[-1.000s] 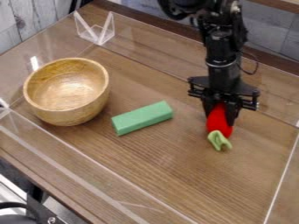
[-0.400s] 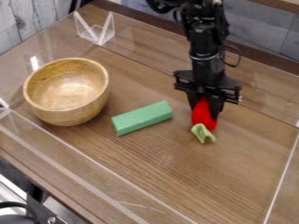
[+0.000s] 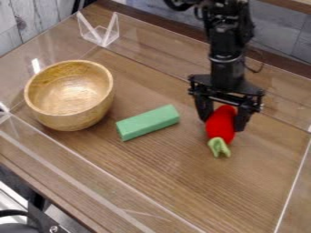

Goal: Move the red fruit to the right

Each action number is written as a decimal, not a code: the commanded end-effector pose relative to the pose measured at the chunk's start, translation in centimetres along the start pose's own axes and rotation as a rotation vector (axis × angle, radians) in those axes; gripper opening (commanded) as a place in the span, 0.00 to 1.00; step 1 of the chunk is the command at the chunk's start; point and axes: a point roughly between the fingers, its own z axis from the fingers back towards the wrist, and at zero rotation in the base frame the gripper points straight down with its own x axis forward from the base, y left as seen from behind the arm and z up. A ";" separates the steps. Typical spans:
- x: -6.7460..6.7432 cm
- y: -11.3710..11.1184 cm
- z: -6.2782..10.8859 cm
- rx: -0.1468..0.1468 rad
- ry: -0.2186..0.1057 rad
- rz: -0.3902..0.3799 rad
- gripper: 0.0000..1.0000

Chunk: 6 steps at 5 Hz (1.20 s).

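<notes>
The red fruit, a small strawberry-like toy, lies on the wooden table right of centre. Its light green cap points toward the near edge. My gripper hangs straight down just above it, black, with the jaws spread wide to either side of the fruit's upper end. The fingers stand apart from the fruit and hold nothing.
A wooden bowl stands at the left. A green rectangular block lies between the bowl and the fruit. Clear plastic walls ring the table top.
The jaws were shut on the fruit in the earlier frames. They have now opened wide, and the fruit rests on the table.
</notes>
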 end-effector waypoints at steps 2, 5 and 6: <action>0.8 -2.6 3.1 0.030 -0.079 -0.014 1.00; -1.1 -3.2 3.2 0.065 -0.088 -0.031 1.00; -0.9 -3.6 2.7 0.068 -0.087 -0.065 1.00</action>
